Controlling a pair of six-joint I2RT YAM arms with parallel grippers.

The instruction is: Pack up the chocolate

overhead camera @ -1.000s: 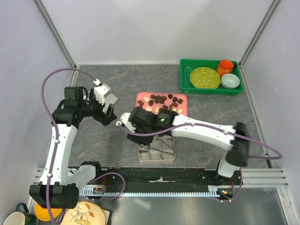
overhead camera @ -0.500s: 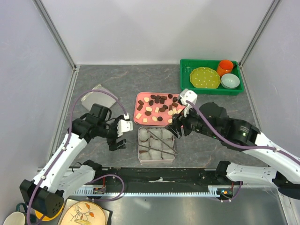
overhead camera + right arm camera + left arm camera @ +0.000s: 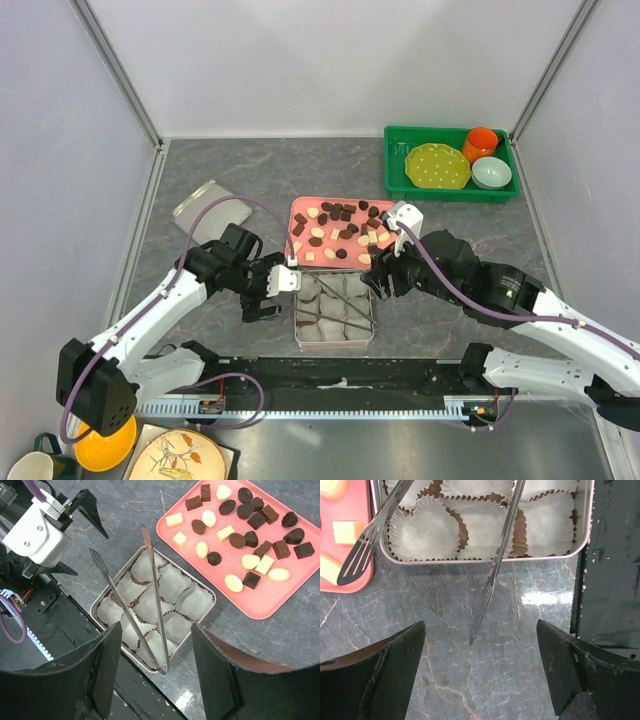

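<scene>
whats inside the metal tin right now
White paper cups fill the tin, all empty where visible. Metal tongs lie across the top, hiding strips of the cups beneath. The chocolate sits on the pink tray.

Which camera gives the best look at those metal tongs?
The right wrist view: the tongs lie there whole, both blades and the joined end, across the tin. The top view shows them small and thin; the left wrist view shows only part of each blade.

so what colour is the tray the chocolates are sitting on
Salmon pink. The tray shows best in the right wrist view.
</scene>
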